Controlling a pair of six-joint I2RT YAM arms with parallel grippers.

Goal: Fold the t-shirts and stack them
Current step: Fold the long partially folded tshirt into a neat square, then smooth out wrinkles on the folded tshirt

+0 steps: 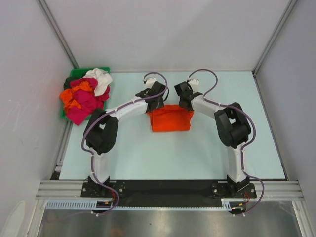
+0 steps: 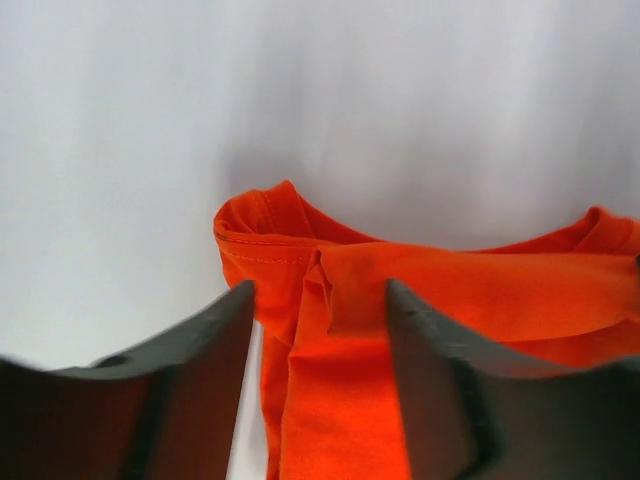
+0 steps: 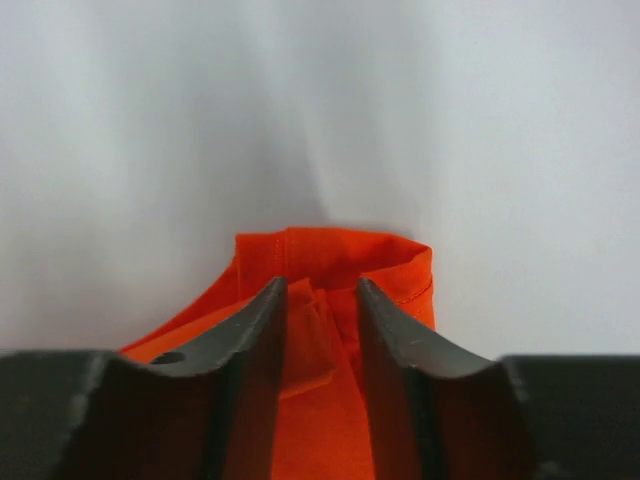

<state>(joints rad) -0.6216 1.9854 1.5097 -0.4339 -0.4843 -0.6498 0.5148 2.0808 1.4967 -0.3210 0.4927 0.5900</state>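
Note:
A bright orange t-shirt (image 1: 170,121) lies folded into a small rectangle in the middle of the table. My left gripper (image 1: 154,104) stands over its far left corner and my right gripper (image 1: 186,104) over its far right corner. In the left wrist view the left gripper (image 2: 320,290) is open, jaws wide apart, with the orange cloth (image 2: 480,290) lying loose between them. In the right wrist view the right gripper (image 3: 321,285) is open by a narrower gap, straddling a fold of the orange cloth (image 3: 330,250) without pinching it.
A green bin (image 1: 76,74) stands at the back left, heaped with more t-shirts: magenta (image 1: 84,103), orange (image 1: 70,98) and white (image 1: 101,80). Both arms arch inward from their bases at the near edge. Walls close off the table on the left, right and back.

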